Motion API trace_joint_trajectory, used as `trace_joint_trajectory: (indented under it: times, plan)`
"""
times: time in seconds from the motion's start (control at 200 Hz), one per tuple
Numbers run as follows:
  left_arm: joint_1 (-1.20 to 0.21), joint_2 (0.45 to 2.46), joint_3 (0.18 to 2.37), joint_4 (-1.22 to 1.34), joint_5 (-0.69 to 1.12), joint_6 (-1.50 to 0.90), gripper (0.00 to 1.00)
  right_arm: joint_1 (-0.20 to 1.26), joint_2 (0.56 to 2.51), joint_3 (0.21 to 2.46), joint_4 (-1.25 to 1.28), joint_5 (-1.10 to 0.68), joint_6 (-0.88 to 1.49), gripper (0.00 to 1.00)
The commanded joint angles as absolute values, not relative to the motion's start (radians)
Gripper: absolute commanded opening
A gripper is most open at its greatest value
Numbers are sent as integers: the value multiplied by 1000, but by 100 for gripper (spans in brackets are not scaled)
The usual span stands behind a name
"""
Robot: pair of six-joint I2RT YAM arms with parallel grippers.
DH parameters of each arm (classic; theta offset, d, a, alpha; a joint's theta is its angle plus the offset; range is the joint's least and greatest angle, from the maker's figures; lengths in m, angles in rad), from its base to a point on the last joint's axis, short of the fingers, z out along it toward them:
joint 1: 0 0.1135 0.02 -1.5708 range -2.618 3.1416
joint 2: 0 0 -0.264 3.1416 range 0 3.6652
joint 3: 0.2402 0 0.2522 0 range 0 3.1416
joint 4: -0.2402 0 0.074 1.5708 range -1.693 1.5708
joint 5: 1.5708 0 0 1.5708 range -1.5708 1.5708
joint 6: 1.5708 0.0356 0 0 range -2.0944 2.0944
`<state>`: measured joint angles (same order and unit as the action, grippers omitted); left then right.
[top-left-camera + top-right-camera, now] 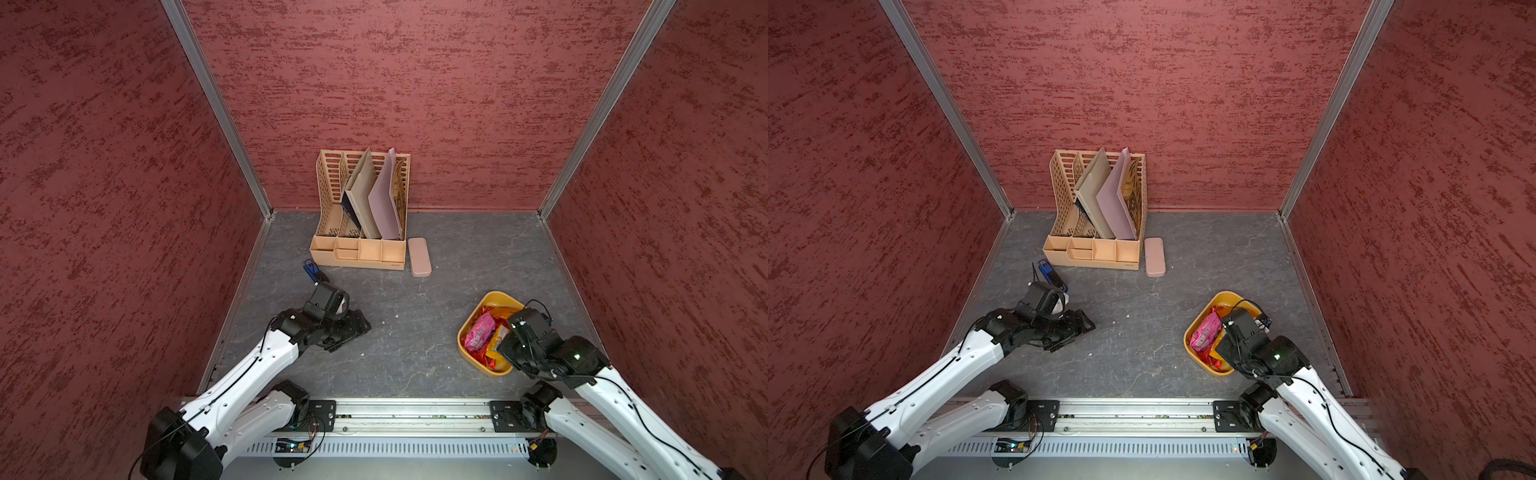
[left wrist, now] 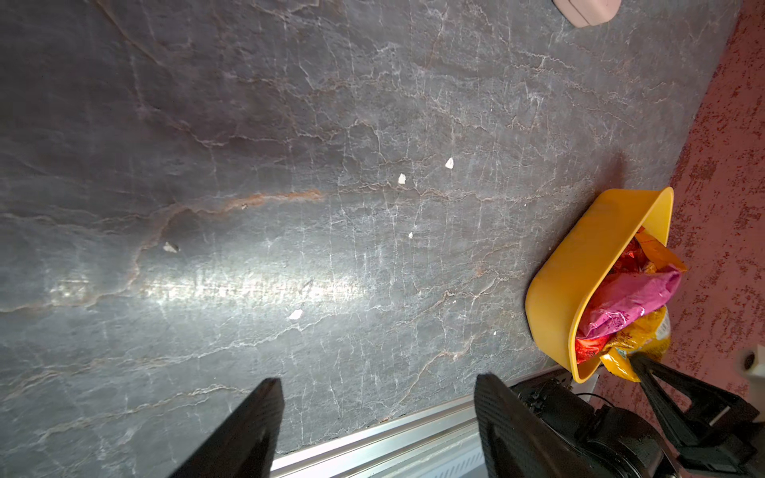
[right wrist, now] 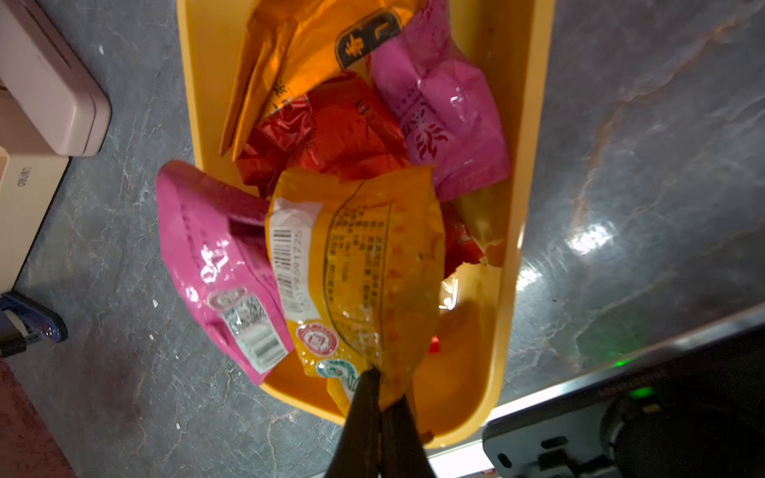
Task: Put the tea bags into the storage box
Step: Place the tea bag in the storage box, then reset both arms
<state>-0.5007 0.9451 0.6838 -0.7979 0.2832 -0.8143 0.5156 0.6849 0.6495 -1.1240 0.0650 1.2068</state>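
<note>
Top views hide the grip; right wrist view shows right gripper [image 3: 378, 385] pinching the yellow bag [image 3: 360, 265] over the box [image 3: 534, 124], four o'clock. Left gripper [image 2: 376, 385], eight o'clock, gapes empty.

The right arm [image 1: 573, 353] hides one corner of the storage box [image 1: 500, 295]. The left arm [image 1: 316, 328] partly covers the blue stapler [image 1: 309, 270].

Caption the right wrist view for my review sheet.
Right gripper pinches a yellow tea bag over the storage box, which holds other tea bags.
</note>
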Motion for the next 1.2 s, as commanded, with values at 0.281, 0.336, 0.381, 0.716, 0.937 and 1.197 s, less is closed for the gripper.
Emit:
trace_joint_trajectory:
  times: [0.281,0.336,0.381,0.716,0.937,1.197]
  plan:
    - [-501,812,651,-867,231,-828,78,374,874,674,-1071,-41,1082,47]
    - [-497,804,645,-867,230,-830,78,374,874,711,-1127,-4,1074,53]
    - [-491,799,644,-864,233,-829,78,373,864,746,-1175,30,1067,58]
    - [-352,853,696,-826,259,-762,80,372,899,975,-1269,300,915,81]
    - [-202,865,734,-791,199,-698,83,346,1069,961,-920,415,620,86]
    - [-67,825,681,-563,-73,-492,100,183,1054,584,-113,408,364,87]
